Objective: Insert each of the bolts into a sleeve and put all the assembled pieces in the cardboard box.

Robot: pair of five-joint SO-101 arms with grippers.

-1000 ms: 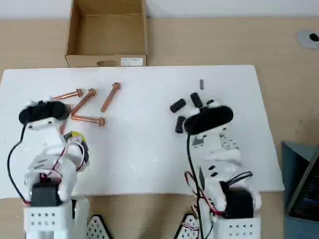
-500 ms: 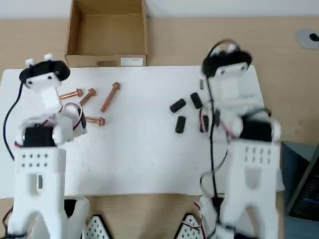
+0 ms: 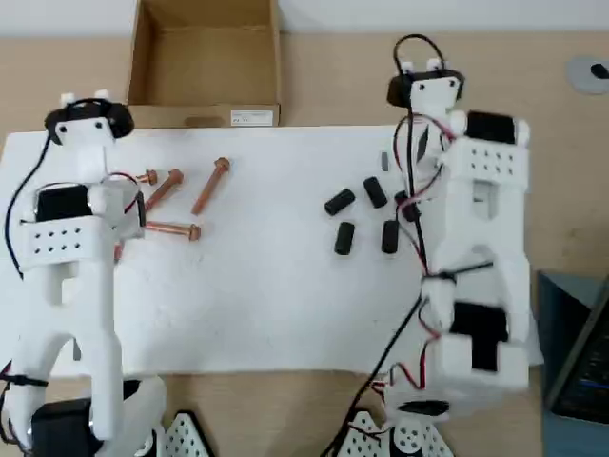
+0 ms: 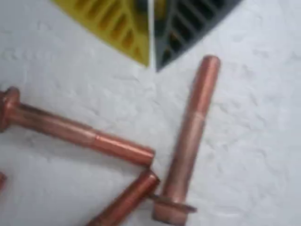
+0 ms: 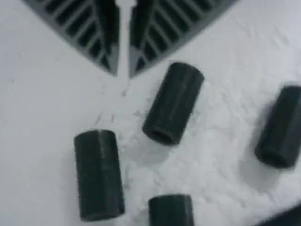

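Here, left hand point(image 4: 150, 63) over bolts point(image 4: 188, 141), right hand point(image 5: 123, 70) over sleeves point(image 5: 174, 110), both closed, empty.

At least four bolts point(image 3: 211, 184), five sleeves point(image 3: 344, 238), one cardboard box point(image 3: 204, 116)

You have glossy copper-coloured metal bolts point(image 4: 190, 136), matt black sleeves point(image 5: 174, 108), probably plastic, and a rough white sheet point(image 3: 266, 295)

The high view looks down at a slant on the desk point(image 3: 343, 76); the wrist views sit close above, left sharing bolts point(image 4: 188, 141), right sharing sleeves point(image 5: 174, 104).
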